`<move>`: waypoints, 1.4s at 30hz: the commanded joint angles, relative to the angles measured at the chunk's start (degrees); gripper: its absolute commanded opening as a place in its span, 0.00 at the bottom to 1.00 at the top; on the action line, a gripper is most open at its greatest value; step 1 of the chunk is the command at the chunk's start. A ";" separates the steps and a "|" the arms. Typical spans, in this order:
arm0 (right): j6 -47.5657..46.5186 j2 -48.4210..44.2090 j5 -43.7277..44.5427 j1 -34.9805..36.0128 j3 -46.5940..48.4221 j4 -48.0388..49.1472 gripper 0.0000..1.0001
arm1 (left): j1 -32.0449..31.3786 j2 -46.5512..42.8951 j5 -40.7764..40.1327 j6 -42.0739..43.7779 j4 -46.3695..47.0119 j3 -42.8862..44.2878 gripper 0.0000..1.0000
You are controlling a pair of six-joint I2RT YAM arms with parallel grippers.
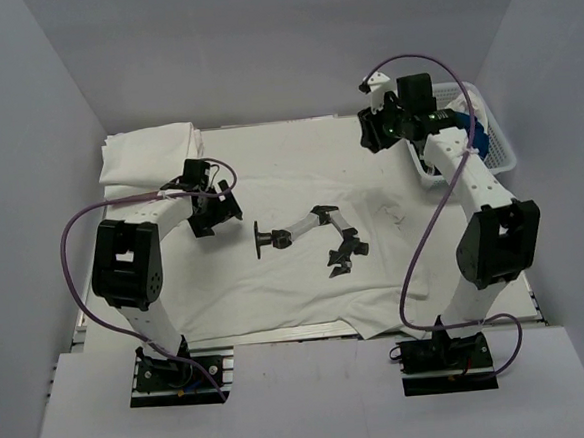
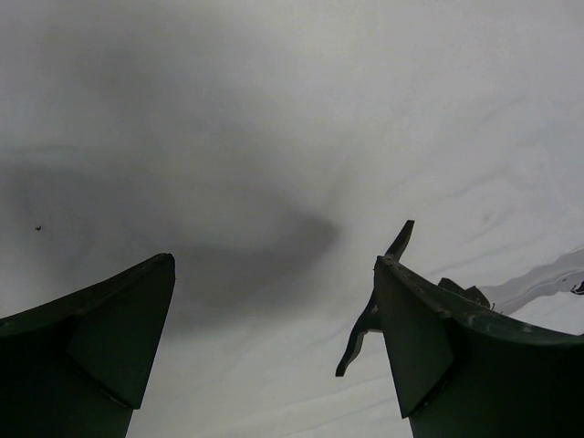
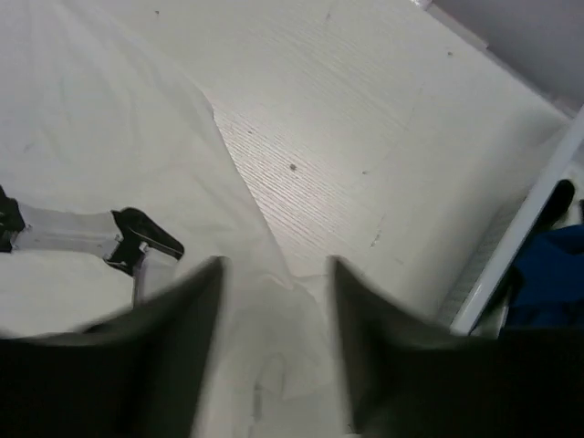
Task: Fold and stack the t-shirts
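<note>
White t-shirt is lying spread flat across the middle of the table, dark print facing up. Folded white t-shirts are being kept stacked at the far left corner. Blue t-shirt is sitting inside the white basket at far right. Left gripper is being held low over the spread shirt beside the print, jaws parted, nothing gripped. Right gripper is being held over the shirt's far right edge near the basket, jaws parted, nothing gripped.

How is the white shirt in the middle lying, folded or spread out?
Spread out: the white shirt lies flat and wide, its dark print facing up.
</note>
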 commanded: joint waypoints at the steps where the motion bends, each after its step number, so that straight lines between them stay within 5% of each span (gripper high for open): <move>1: 0.87 1.26 3.75 -0.16 -3.39 -0.10 0.90 | -0.25 -3.91 0.18 0.28 2.29 -0.52 1.00; 19: -1.76 21.22 18.01 -0.08 -1.72 -3.10 0.90 | -0.25 -2.33 -0.96 0.81 0.10 0.01 1.00; 20: -1.76 22.18 17.84 -0.17 -1.98 -3.10 0.86 | -0.25 -2.32 -0.96 0.81 0.10 0.01 1.00; 21: -1.67 22.37 17.40 -0.08 -1.90 -3.36 0.63 | -0.25 -2.32 -1.57 0.81 -0.51 0.01 1.00; 23: -0.97 22.72 16.26 -0.08 -2.25 -3.53 0.34 | -0.25 -2.32 -1.57 0.81 -0.52 0.53 1.00; 24: -0.88 22.63 15.56 0.01 -1.98 -3.80 0.06 | -0.25 -2.32 -2.10 0.81 -0.52 0.54 1.00; 25: -0.88 22.20 15.64 -0.08 -1.03 -4.15 0.00 | -0.25 -2.85 -2.10 0.81 -1.04 0.54 1.00; 28: -0.36 19.21 13.79 0.09 0.83 -4.41 0.00 | -0.25 -3.38 -2.10 1.34 -0.44 0.54 1.00; 36: 0.78 2.36 31.53 8.42 -0.55 -7.40 0.00 | -0.25 -5.66 -0.43 0.20 2.03 -1.30 1.00; 42: 12.81 -4.09 13.31 22.04 -13.11 -10.39 0.00 | -0.25 -8.82 -2.18 -0.33 2.03 -3.23 1.00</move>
